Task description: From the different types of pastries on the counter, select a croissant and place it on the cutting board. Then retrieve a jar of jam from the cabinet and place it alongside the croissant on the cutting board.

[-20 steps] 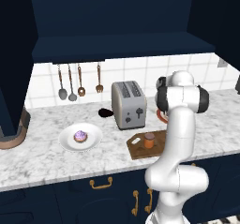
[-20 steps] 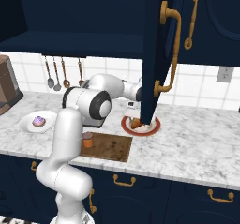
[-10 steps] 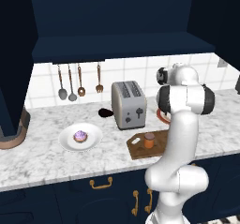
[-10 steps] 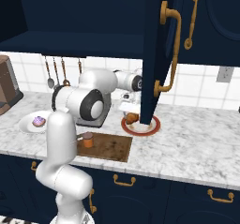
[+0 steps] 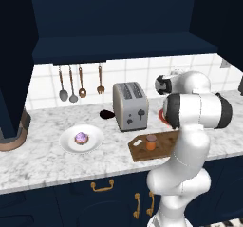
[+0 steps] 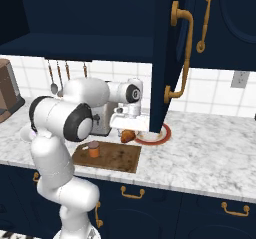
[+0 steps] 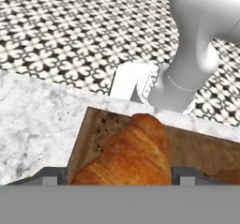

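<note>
Hand view: the croissant (image 7: 129, 155) sits between the two fingers (image 7: 186, 175), which pinch it from either side, above the near corner of the cutting board (image 7: 91, 131). Right base view: the gripper (image 6: 128, 131) carries the croissant (image 6: 128, 136) clear of the tabletop (image 6: 210, 155), between the board (image 6: 116, 158) and the red-rimmed plate (image 6: 159, 138). The jar of jam (image 6: 93, 149) stands upright on the board. Left base view: the purple-frosted pastry (image 5: 81, 137) rests on a white plate (image 5: 69, 144), left of the toaster (image 5: 130, 106).
</note>
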Robot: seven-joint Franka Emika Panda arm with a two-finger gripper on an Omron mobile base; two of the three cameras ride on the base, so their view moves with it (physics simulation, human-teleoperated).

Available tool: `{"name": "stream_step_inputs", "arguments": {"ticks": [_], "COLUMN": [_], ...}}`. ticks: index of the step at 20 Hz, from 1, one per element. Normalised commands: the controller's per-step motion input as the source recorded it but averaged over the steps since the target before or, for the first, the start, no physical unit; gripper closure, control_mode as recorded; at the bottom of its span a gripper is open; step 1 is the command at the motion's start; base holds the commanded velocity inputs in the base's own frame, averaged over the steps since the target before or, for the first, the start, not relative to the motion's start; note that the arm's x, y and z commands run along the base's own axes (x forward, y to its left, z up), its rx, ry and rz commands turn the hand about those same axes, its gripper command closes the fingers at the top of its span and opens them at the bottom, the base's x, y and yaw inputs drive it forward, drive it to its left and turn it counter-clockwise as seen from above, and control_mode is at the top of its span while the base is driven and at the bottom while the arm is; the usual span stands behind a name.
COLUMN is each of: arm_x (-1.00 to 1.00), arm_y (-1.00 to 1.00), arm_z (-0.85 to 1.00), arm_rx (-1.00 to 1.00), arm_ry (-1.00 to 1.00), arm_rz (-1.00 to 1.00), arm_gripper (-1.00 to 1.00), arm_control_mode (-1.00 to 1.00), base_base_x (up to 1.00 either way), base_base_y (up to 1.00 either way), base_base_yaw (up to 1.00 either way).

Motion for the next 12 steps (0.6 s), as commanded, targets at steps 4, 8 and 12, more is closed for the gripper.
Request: {"name": "stream_step_inputs", "arguments": {"ticks": [4, 8, 12], "arm_x": [-0.87, 0.32, 0.96], "arm_y": [0.31, 0.40, 0.09], "arm_z": [-0.07, -0.30, -0.38], "arm_rx": [0.02, 0.01, 0.01], "arm_ry": [-0.09, -0.04, 0.01], "arm_rz": [0.01, 0.05, 0.19], "arm_gripper": [1.00, 1.00, 1.00], "arm_control_mode": [-1.00, -1.00, -1.00], "base_base_x": [0.00, 0.00, 0.00], "base_base_y": [0.00, 0.00, 0.00], "base_base_yaw": [0.00, 0.00, 0.00]}}
